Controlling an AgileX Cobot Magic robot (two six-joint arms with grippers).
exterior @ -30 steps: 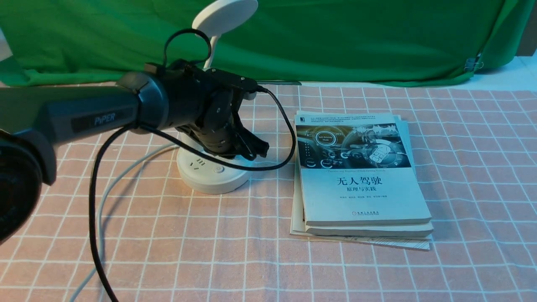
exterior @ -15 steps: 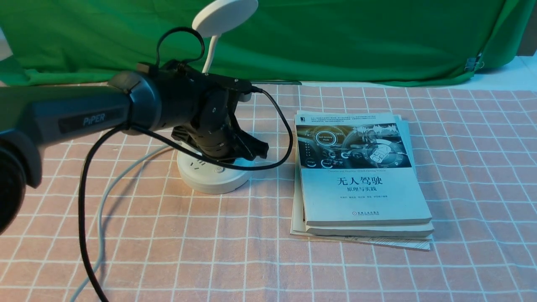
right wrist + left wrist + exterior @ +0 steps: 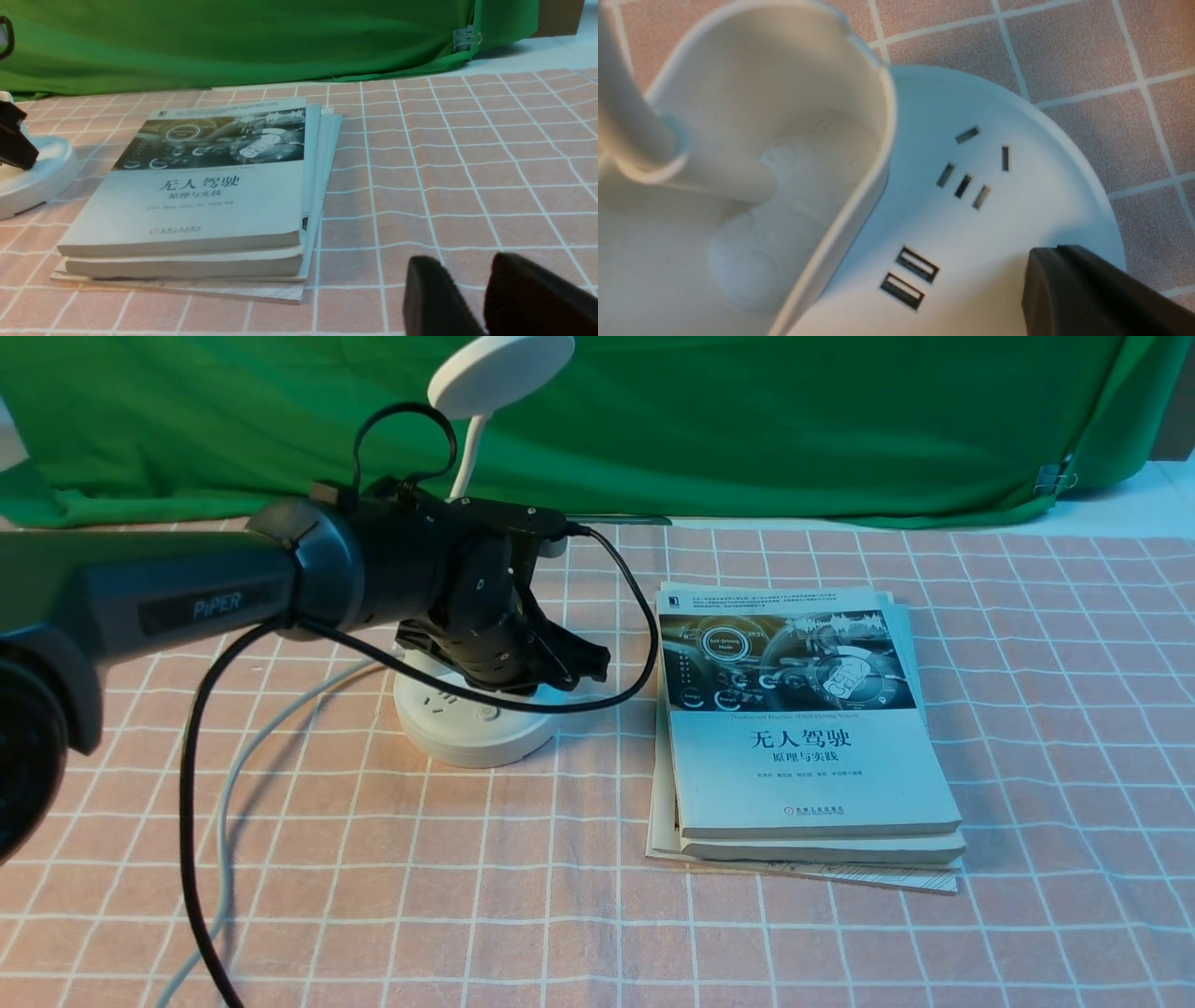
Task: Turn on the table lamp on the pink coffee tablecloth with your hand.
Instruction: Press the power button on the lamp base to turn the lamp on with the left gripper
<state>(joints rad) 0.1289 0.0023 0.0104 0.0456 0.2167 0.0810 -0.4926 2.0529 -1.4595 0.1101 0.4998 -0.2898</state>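
"Fingers (image 3: 1064, 289) together on the left gripper (image 3: 586, 665)?"
"Yes, tips down over the lamp's (image 3: 476, 742) base, slightly nearer the books (image 3: 812, 775) than before."
"Arm (image 3: 187, 593)?"
"In from the lamp's left, wrist bent down. Lamp's on the pink cloth (image 3: 747, 952), left of the books. Right gripper's (image 3: 460, 256) fingers are apart."

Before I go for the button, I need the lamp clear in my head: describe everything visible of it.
The white table lamp, plastic by its look, stands upright on the pink gridded tablecloth, left of the books. Its round base has socket slots and a button; beside its thin curved neck is an open, empty-looking cup. The tilted disc head is cut off by the front view's top edge. The left gripper is over the base; contact is unclear. No glow shows on the head's visible part.
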